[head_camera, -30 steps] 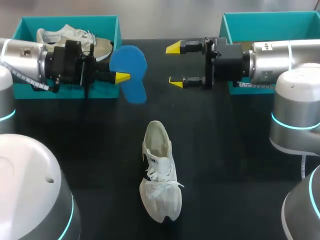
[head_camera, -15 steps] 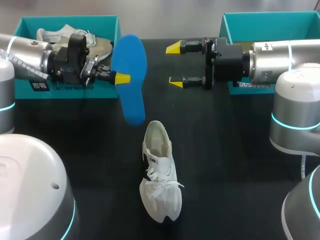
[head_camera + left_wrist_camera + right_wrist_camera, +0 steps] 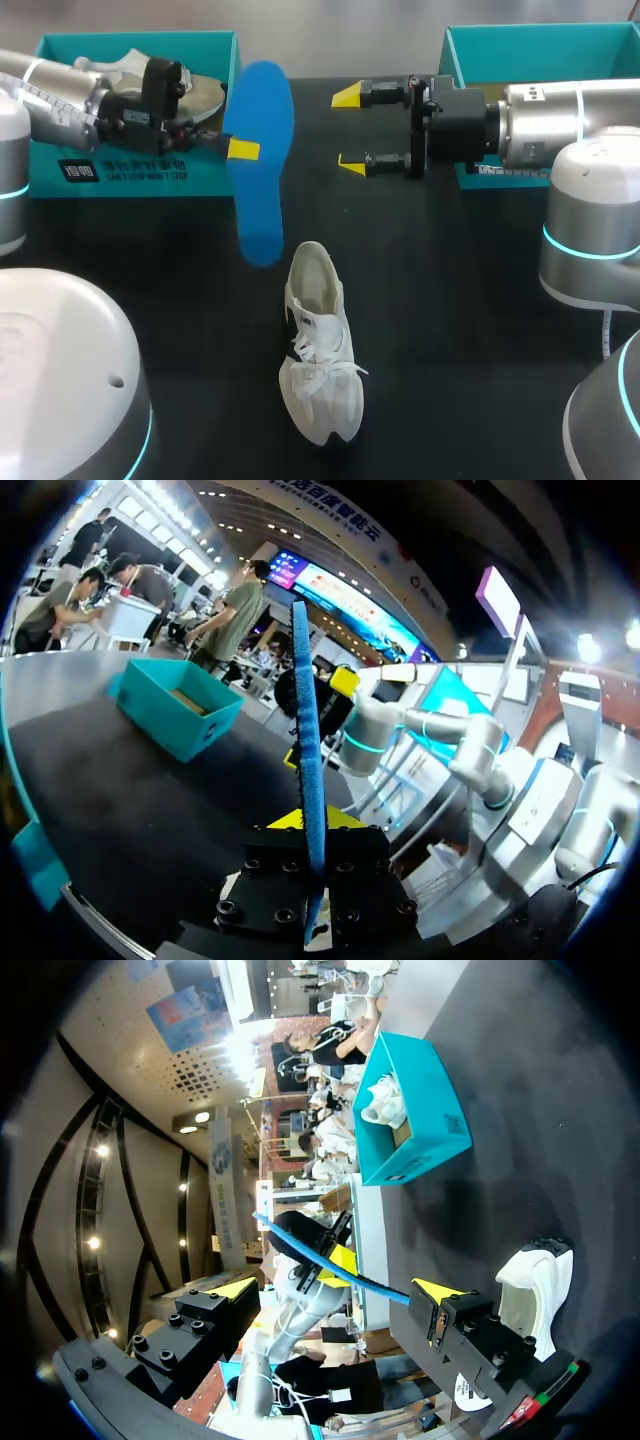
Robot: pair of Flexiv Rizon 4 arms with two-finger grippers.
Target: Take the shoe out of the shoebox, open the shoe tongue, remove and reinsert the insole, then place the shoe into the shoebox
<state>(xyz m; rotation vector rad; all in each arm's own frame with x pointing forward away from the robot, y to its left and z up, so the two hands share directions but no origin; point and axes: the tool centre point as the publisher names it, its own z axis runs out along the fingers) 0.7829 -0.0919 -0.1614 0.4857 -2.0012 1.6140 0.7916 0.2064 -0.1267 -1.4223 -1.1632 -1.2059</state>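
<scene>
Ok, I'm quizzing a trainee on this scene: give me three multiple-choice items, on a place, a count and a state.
1. Where is the blue insole? A in the right hand; B in the left hand; C flat on the table.
2. How many teal shoeboxes stand on the table? A three; B one; C two.
3. The right hand is: A open and empty; B shut on the insole; C shut on a shoebox.
Key: B, its fingers clamp it; C, one at each far side; A, fingers apart, nothing between.

White shoe (image 3: 320,345) on its sole, blue insole (image 3: 262,205) gripped in left claw (image 3: 243,150), teal shoebox (image 3: 540,55) far right
</scene>
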